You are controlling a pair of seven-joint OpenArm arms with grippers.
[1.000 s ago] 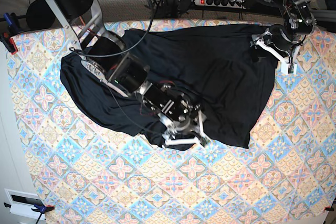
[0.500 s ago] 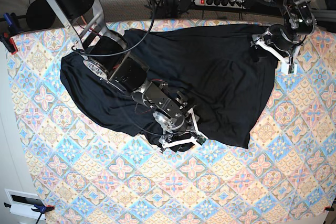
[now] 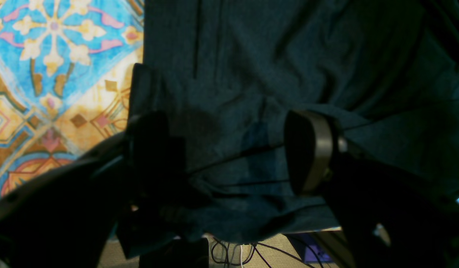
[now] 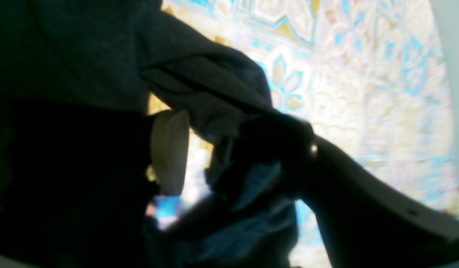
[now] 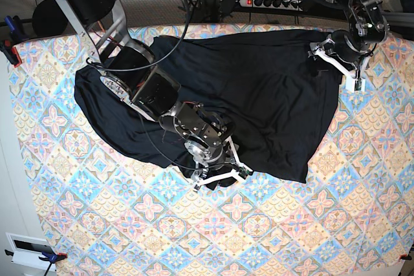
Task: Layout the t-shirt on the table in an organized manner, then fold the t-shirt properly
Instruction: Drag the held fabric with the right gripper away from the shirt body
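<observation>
While the plain black soft-fabric t-shirt (image 5: 259,95) lies rumpled across the far half of the diamond-tiled pastel table (image 5: 194,231), the near half stays bare cloth. The right gripper (image 5: 223,176) sits at the shirt's near hem with jaws spread, a fold of fabric between them. The left gripper (image 5: 339,69) hovers over the shirt's far right edge, jaws wide apart. Cables and a power strip (image 5: 272,1) crowd the floor beyond the table.

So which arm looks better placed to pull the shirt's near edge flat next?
The right gripper, probably: it sits with jaws open at the bunched near hem of the t-shirt. The left gripper is open too, but at the far corner.
</observation>
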